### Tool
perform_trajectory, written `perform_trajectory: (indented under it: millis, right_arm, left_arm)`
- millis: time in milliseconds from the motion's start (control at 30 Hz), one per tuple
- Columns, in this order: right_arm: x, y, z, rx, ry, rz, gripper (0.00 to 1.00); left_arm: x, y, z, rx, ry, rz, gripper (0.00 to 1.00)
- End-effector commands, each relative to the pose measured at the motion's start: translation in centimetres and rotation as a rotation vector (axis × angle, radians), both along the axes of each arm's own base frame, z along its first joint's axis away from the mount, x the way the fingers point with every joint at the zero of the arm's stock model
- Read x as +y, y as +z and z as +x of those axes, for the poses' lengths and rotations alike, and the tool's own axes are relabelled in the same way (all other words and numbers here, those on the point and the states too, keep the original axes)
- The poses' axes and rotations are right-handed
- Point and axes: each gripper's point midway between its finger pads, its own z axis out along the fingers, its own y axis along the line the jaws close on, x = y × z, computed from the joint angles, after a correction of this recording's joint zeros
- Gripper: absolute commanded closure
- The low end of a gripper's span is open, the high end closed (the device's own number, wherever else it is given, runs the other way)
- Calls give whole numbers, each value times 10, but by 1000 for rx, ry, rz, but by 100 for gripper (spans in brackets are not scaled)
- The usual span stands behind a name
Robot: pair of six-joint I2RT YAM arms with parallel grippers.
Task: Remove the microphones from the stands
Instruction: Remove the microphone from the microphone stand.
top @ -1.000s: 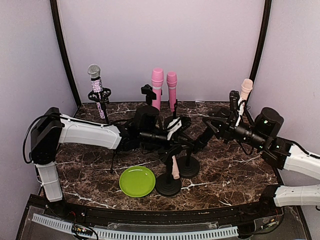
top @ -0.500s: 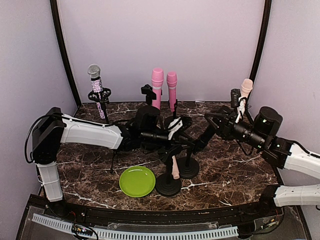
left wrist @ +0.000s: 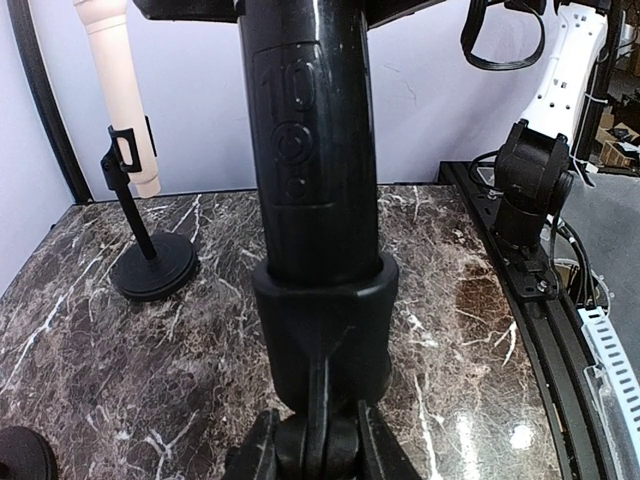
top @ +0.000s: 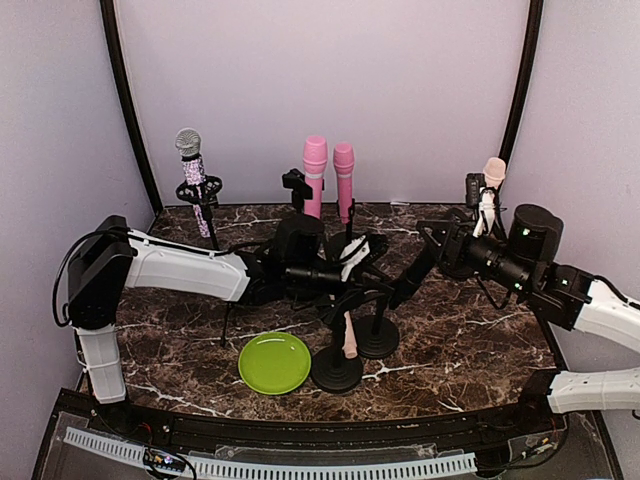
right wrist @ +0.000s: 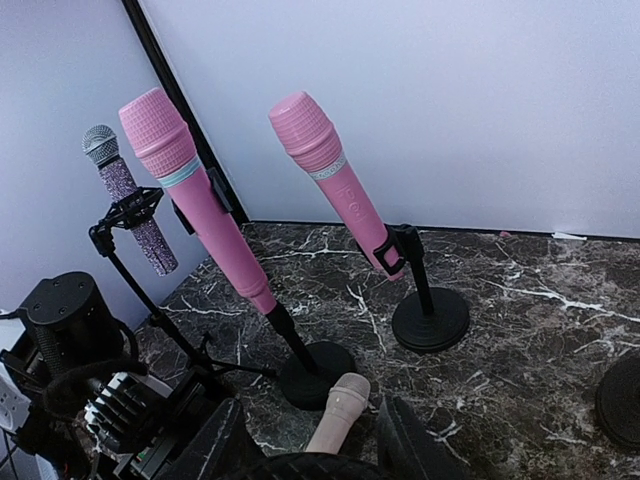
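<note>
The black microphone (left wrist: pixel 315 150) bears an embossed "10".

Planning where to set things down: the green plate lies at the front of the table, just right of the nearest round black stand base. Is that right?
Not quite. The green plate does lie at the front of the marble table, but just left of the nearest round black stand base, not right of it. The top external view shows this.

I am working in a robot lab booth: plain lilac walls (top: pixel 400 90) are enclosing my dark marbled tabletop (top: pixel 470 345), with a white toothed cable track (top: pixel 300 466) running at six o'clock.
</note>
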Motion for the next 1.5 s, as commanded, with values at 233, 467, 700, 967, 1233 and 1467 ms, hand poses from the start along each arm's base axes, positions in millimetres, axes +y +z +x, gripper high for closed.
perform_trajectory:
  millis: [233,467,700,967,1233,1467]
  right_arm:
    - [-14,51,2,-182,-47,10,82]
    - [16,61,-40,-339,241,-34,83]
    - [20,66,-54,-376,312,-38,84]
    - [7,73,-41,-335,206,-8,84]
    - [-16,78,-14,-221,5,33,84]
    - [-26,76,-3,-195,-78,-4,84]
  left_arm:
    - [-1,-7,-12,-7,-47,22,100]
    - [-1,-12,-13,2,-53,30,100]
    - [-2,-14,-12,4,-53,32,100]
    - [-2,-18,-12,9,-51,38,100]
    - [-1,-20,-12,9,-49,40,100]
    - [-1,-22,-11,10,-48,42,100]
